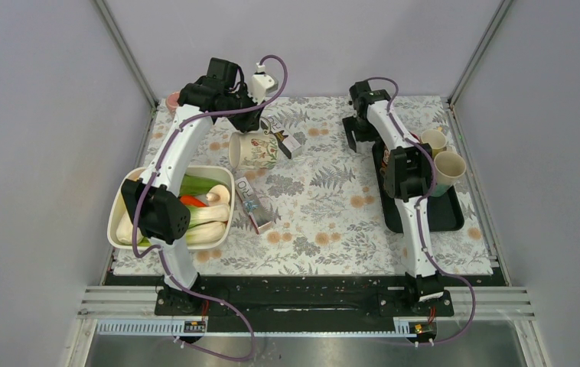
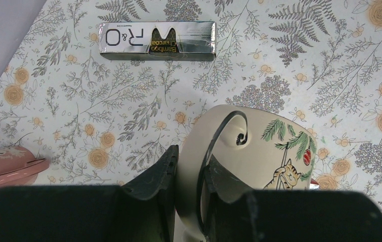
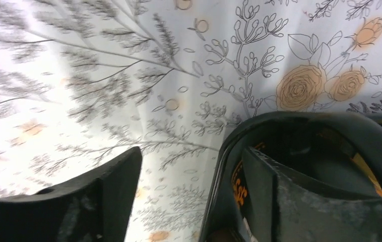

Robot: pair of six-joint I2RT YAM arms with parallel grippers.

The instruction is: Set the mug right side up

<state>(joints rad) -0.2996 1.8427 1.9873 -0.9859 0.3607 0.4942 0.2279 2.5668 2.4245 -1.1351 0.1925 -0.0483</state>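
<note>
The mug [image 1: 255,150] is cream with a cat and pine print. It is held tilted on its side above the floral cloth at the far left-centre, mouth facing left. My left gripper [image 1: 266,128] is shut on the mug's handle. In the left wrist view the fingers [image 2: 158,171] pinch the handle [image 2: 191,166], and the mug body [image 2: 274,151] is to the right. My right gripper [image 1: 356,138] is open and empty at the far left corner of the black tray [image 1: 425,218]. In the right wrist view [image 3: 189,171] one finger is inside the tray rim [image 3: 300,121].
A white bowl of vegetables [image 1: 138,183] sits at the left. A silver R&O box [image 1: 254,202] lies mid-table, and one shows in the left wrist view [image 2: 157,40]. A small box [image 1: 288,143] lies by the mug. Two beige cups [image 1: 449,166] stand on the tray. A pink object [image 2: 7,166] lies far left.
</note>
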